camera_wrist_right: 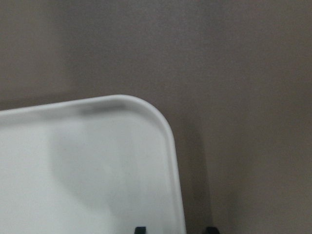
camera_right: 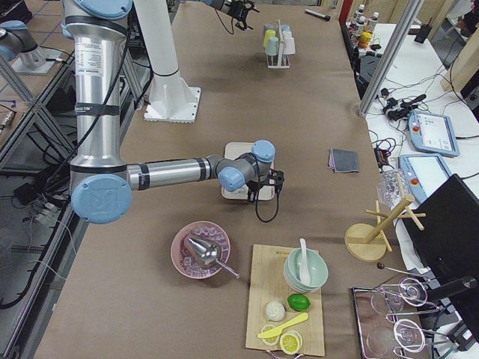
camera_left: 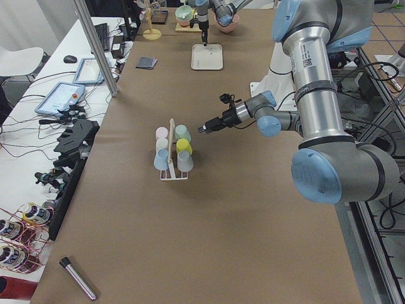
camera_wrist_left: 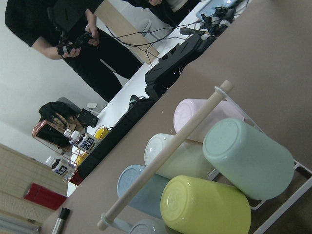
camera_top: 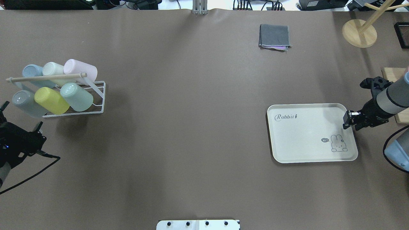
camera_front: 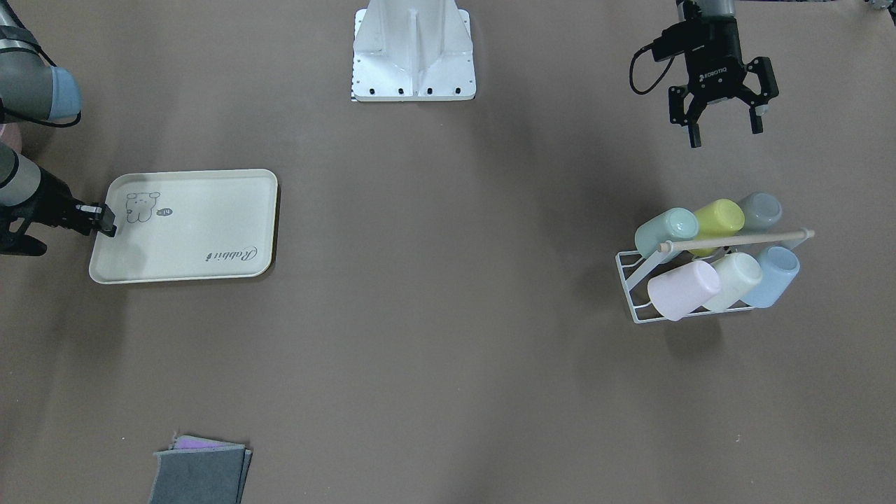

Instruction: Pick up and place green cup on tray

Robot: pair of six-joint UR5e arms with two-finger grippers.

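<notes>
Step in hand: approach to the pick. My left pincer (camera_front: pixel 725 133) hangs wide open and empty, short of the wire rack (camera_front: pixel 630 290), touching nothing. The green cup (camera_front: pixel 666 229) lies on its side in the rack's row nearer me, against the yellow-green cup (camera_front: pixel 717 218), well apart from the tray (camera_front: pixel 210 269) across the desk (camera_front: pixel 448 315). Next move, as I judge it: advance, close on the cup's wall, and draw it clear of the wooden bar (camera_front: pixel 735 240). The left wrist view shows the cup's closed base facing me. The right wrist view shows my right pincer (camera_front: pixel 106 224) with its tips either side of the tray rim; clamped or not, I cannot tell.
</notes>
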